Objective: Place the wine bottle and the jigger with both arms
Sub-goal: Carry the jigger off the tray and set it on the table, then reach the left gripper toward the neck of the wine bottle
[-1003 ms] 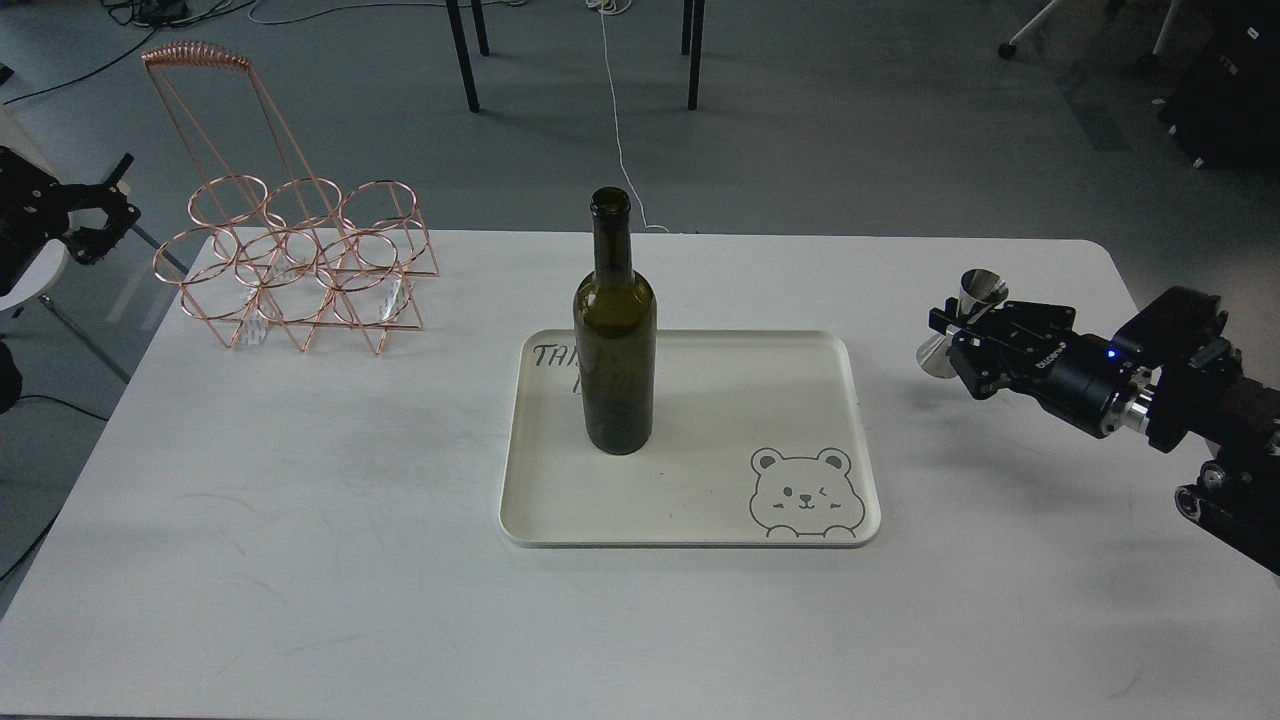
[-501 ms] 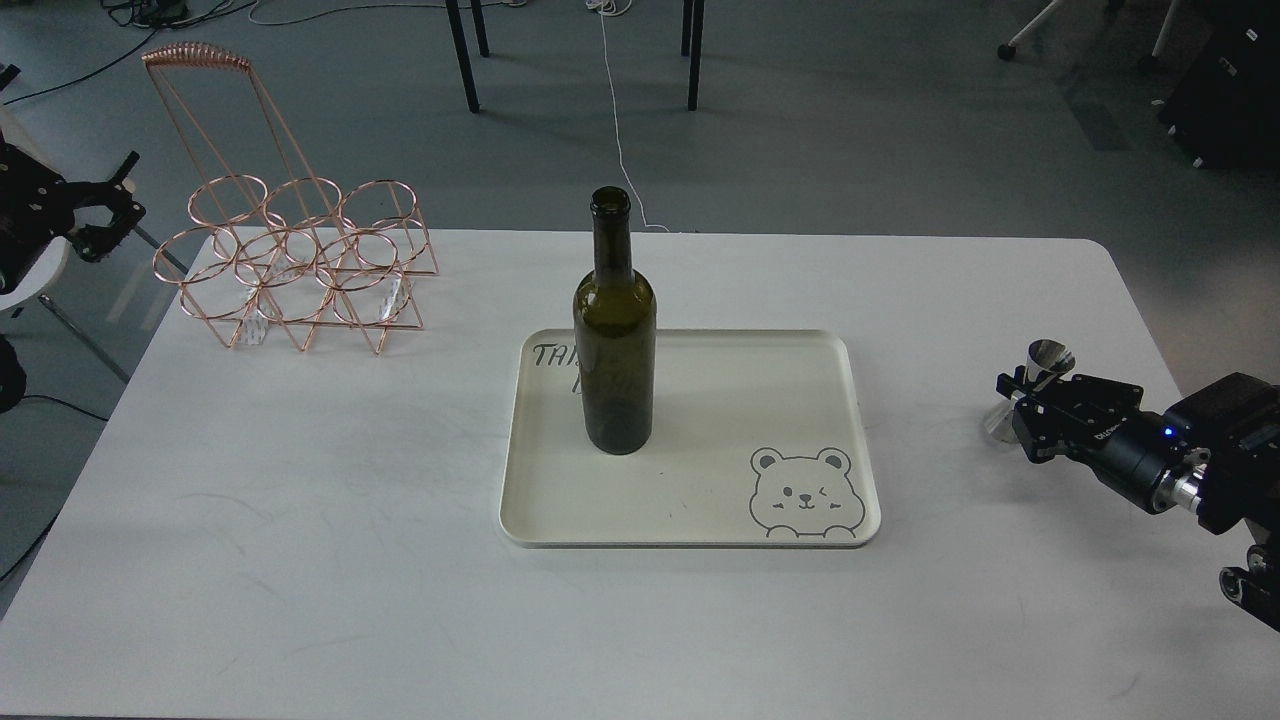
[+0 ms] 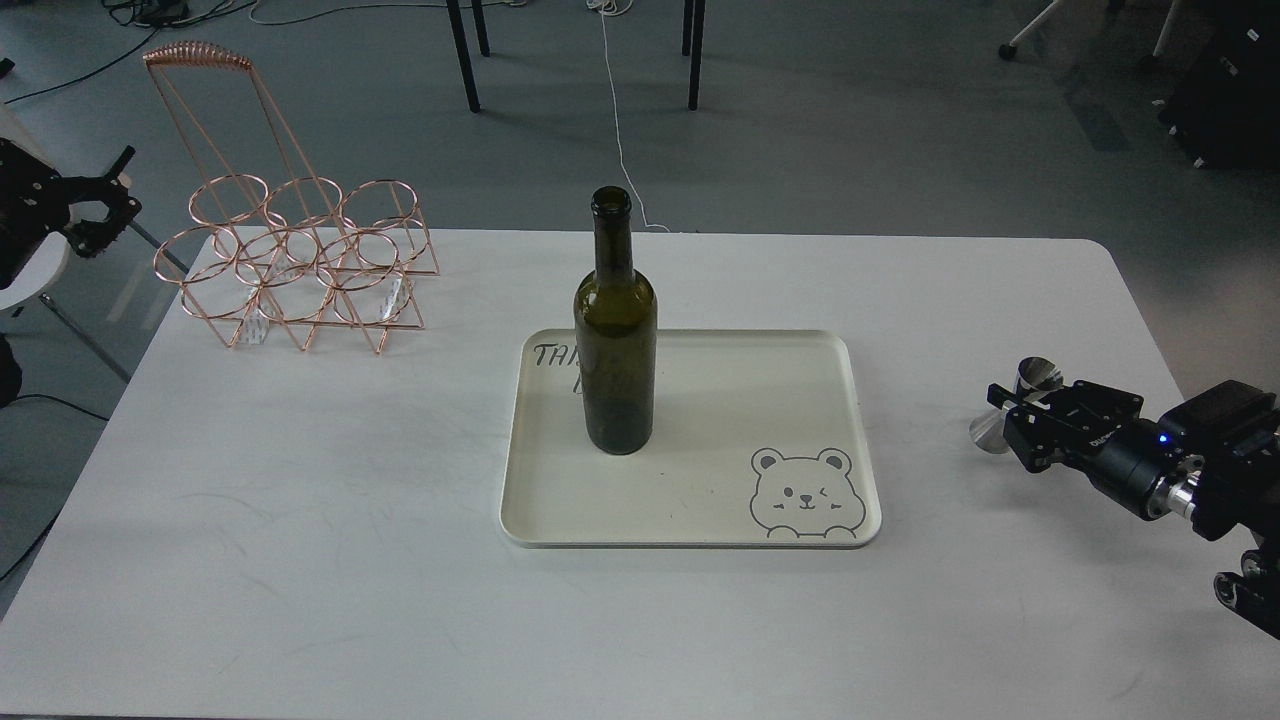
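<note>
Low over the table [image 3: 300, 500], right hand [image 3: 1010, 415] apparently grips the jigger [image 3: 1015, 405].

I'm seeing the dark olive-green wine bottle [image 3: 614, 330] standing upright, uncorked, at frame centre. The small silver hourglass jigger [image 3: 1012, 408] is sitting tilted at the right edge, mid-height.

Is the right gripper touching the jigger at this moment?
Touching. In the head view the right gripper has its fingers closed around the waist of the jigger, with no gap visible between them.
</note>
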Robot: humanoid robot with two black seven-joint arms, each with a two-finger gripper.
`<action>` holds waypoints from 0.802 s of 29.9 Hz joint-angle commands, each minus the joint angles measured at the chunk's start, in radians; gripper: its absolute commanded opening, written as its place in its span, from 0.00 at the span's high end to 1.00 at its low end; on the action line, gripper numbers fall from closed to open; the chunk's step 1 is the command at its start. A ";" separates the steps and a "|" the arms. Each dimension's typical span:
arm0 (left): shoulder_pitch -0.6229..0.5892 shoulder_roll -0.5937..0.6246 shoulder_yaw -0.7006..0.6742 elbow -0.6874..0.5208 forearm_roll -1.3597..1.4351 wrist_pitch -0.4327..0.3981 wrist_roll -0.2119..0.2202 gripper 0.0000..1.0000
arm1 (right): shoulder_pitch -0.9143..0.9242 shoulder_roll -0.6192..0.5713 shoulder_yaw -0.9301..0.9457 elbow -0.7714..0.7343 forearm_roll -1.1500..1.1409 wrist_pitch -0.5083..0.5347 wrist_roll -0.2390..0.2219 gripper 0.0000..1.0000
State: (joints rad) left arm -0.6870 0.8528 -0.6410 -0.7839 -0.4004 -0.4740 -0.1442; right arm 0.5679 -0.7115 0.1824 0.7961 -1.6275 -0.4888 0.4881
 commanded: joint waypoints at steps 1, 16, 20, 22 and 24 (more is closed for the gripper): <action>0.000 0.002 0.001 0.000 0.000 0.000 0.000 0.02 | -0.009 -0.020 0.000 0.037 0.001 0.000 0.001 0.40; -0.008 0.060 0.007 -0.009 0.003 -0.015 0.015 0.02 | -0.023 -0.509 0.015 0.561 0.294 0.035 0.001 0.03; -0.008 0.100 0.014 -0.035 0.052 -0.015 0.029 0.02 | 0.160 -0.531 0.015 0.580 0.431 0.186 -0.002 0.03; -0.008 0.121 0.014 -0.070 0.116 -0.015 0.034 0.02 | 0.239 -0.523 0.017 0.559 0.507 0.275 -0.008 0.03; -0.009 0.155 0.011 -0.106 0.228 -0.015 0.023 0.02 | 0.297 -0.462 0.017 0.500 0.610 0.337 -0.008 0.03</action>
State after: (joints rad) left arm -0.6951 0.9688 -0.6276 -0.8446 -0.2959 -0.4888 -0.1139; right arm 0.7766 -1.2329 0.1992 1.3569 -1.1426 -0.2451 0.4824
